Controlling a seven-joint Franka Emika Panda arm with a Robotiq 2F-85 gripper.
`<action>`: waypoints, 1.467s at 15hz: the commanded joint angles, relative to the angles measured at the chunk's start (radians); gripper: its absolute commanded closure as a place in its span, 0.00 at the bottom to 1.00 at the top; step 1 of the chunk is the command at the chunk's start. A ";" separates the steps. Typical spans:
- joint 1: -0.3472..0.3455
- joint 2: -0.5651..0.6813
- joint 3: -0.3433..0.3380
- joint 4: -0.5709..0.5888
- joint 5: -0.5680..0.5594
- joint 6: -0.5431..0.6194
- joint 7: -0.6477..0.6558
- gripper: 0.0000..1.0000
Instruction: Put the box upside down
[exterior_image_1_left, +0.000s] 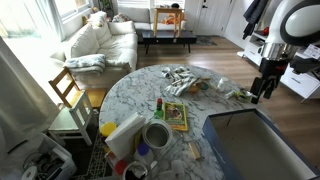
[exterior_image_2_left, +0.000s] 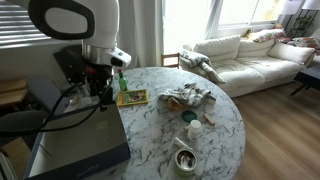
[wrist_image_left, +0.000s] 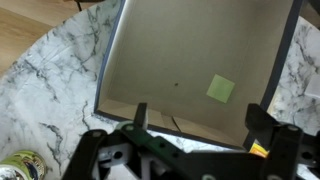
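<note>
The box (wrist_image_left: 195, 60) is a very large shallow dark grey box lying open side up on the round marble table, with a tan inside and a green square note (wrist_image_left: 221, 88) in it. It shows in both exterior views (exterior_image_1_left: 262, 148) (exterior_image_2_left: 75, 140), at the table's edge. My gripper (wrist_image_left: 200, 122) is open and empty, with its fingers spread just above the box's near rim. In both exterior views the gripper (exterior_image_1_left: 262, 90) (exterior_image_2_left: 104, 96) hangs over the box's end that faces the table's middle.
An orange-and-green flat packet (exterior_image_1_left: 176, 115) (exterior_image_2_left: 131, 97) lies beside the box. A white carton with a yellow end (exterior_image_1_left: 124, 134), a tin can (exterior_image_1_left: 156, 134) (exterior_image_2_left: 185, 160), a small cup (exterior_image_2_left: 195, 127) and crumpled wrappers (exterior_image_1_left: 182, 78) (exterior_image_2_left: 188, 97) share the table. A wooden chair (exterior_image_1_left: 68, 92) stands beside it.
</note>
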 joint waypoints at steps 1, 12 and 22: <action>-0.004 0.002 0.004 0.001 0.002 -0.001 -0.001 0.00; -0.053 0.157 -0.039 -0.020 -0.032 0.014 -0.035 0.00; -0.067 0.208 -0.038 -0.014 -0.020 0.032 -0.018 0.00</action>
